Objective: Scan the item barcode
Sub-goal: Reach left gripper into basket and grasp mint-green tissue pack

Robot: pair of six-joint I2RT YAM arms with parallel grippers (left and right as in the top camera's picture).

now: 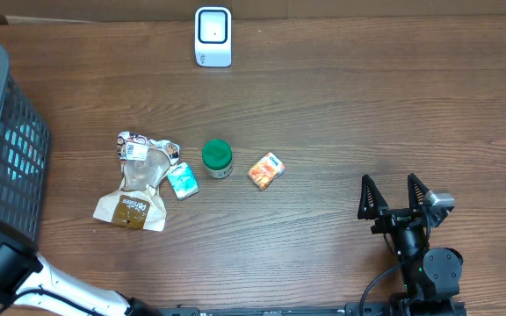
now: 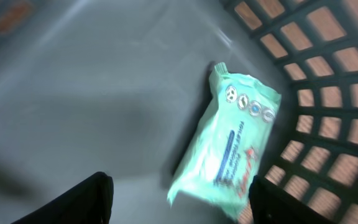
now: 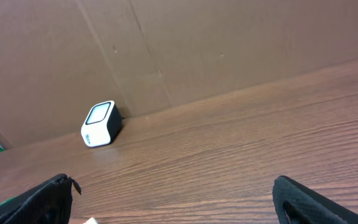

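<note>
In the left wrist view a mint-green packet lies on the grey floor of the dark mesh basket, close to its wall. My left gripper hangs over the packet's near end. Its fingers stand wide apart, and the picture is blurred. From overhead this gripper is mostly cut off by the picture's left edge, over the basket. The white barcode scanner stands at the table's far edge and also shows as the scanner in the right wrist view. At the front right my right gripper is open and holds nothing.
In a row mid-table lie a brown and white bag, a small mint packet, a green-lidded jar and an orange packet. A cardboard wall rises behind the scanner. My left arm crosses the front left corner.
</note>
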